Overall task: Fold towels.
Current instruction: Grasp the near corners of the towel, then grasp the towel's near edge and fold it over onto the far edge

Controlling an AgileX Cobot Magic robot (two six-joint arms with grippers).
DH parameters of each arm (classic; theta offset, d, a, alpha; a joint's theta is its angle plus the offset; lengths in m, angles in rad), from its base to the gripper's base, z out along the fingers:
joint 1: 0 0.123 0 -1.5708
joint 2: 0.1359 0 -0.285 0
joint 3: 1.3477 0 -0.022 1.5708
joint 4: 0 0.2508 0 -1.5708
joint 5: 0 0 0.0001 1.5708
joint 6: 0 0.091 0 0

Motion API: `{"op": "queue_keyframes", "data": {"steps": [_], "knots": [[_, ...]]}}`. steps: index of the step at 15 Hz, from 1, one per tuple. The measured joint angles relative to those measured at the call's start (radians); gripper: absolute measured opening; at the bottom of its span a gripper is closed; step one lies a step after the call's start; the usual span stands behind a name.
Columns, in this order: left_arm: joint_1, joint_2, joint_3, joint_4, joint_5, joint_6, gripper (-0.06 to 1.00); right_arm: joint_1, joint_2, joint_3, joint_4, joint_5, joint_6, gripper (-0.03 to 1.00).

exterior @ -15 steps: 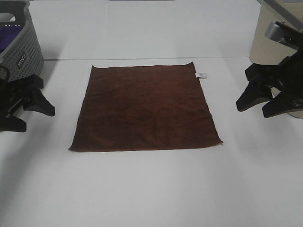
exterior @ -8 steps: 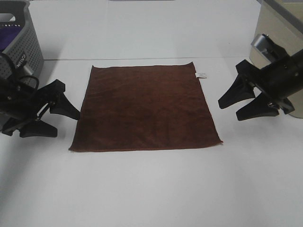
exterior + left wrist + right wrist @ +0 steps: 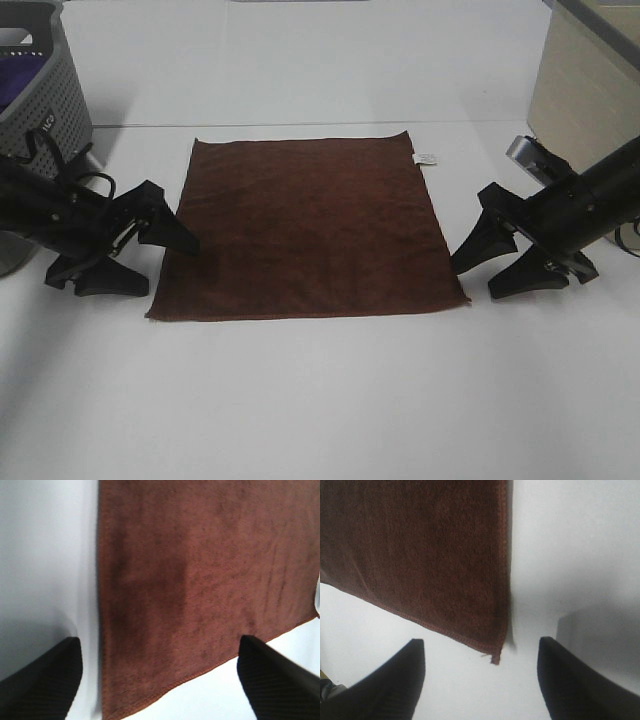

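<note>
The dark reddish-brown towel (image 3: 305,225) lies flat and square on the white table (image 3: 320,400), with its small white tag (image 3: 425,158) at the far right corner. My left gripper (image 3: 168,266) is open and low at the towel's near left edge; one finger reaches over the edge. In the left wrist view its gripper (image 3: 160,680) straddles the towel (image 3: 200,580) near that corner. My right gripper (image 3: 476,280) is open just right of the near right corner. In the right wrist view its gripper (image 3: 480,680) frames the towel's corner (image 3: 495,656).
A grey perforated basket (image 3: 45,100) with a purple cloth (image 3: 15,85) inside stands at the back left. A beige box (image 3: 590,85) stands at the back right. White table surface lies in front of the towel.
Both open grippers have moved inward and down, from the table's sides to the towel's near left and near right corners. The towel has not moved.
</note>
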Motion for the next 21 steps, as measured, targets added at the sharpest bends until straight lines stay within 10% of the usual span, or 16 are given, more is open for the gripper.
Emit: {"op": "queue_keyframes", "data": {"steps": [8,13,21], "knots": [[-0.162,0.069,-0.053,-0.121,-0.013,0.005,0.74,0.092,0.106,-0.094,0.056,0.018,0.001,0.58],[-0.173,0.094,-0.057,-0.091,-0.079,0.003,0.05,0.115,0.123,-0.097,0.047,-0.01,0.028,0.05],[-0.177,0.011,-0.021,0.235,-0.007,-0.182,0.01,0.122,0.015,-0.004,-0.054,0.028,0.186,0.0]]}}
